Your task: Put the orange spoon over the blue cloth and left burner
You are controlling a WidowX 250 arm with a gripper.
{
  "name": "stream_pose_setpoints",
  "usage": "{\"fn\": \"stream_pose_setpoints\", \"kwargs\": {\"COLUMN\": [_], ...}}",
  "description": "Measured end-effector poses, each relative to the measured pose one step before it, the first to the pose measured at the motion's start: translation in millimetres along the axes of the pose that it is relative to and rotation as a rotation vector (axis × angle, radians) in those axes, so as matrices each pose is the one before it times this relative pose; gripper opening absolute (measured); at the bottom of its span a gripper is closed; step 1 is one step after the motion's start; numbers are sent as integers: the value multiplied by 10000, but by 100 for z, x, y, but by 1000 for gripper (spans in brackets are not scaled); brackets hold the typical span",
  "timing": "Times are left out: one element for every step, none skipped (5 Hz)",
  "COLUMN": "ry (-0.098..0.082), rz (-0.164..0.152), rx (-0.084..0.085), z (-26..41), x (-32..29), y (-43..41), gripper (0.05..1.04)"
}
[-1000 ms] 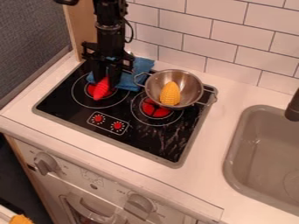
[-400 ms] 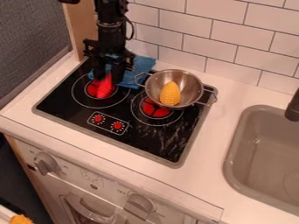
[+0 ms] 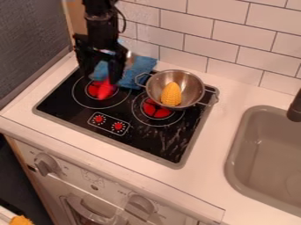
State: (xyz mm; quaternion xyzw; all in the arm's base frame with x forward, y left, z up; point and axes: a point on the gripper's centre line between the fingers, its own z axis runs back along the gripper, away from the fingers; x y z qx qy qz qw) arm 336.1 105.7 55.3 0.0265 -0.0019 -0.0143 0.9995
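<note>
Over the back left of the stove hangs the gripper [image 3: 100,78], open, one finger on each side of a gap. Just below it, a bright red-orange object, apparently the spoon [image 3: 104,91], lies across the left burner [image 3: 92,90]. Its far end points toward the cloth and is partly hidden near the gripper, so I cannot tell how much of it rests on the fabric. The crumpled blue cloth [image 3: 138,70] spreads along the stove's back edge, behind and right of the left burner.
A metal pan [image 3: 194,83] holding a yellow corn cob [image 3: 171,94] stands at the right burner, close to the cloth. The grey sink [image 3: 258,154] is on the right, with a dark faucet [image 3: 295,107]. Tiled wall [image 3: 223,37] rises behind.
The fingers have spread apart and the gripper has shifted slightly left and up, off the spoon. The spoon moved a little right earlier and now lies at the burner.
</note>
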Motion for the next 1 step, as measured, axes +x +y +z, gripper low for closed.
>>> {"fn": "stream_pose_setpoints", "kwargs": {"ry": [-208], "rz": [-72], "rx": [-29], "z": [516], "x": [-1092], "y": [228], "gripper": [1000]}}
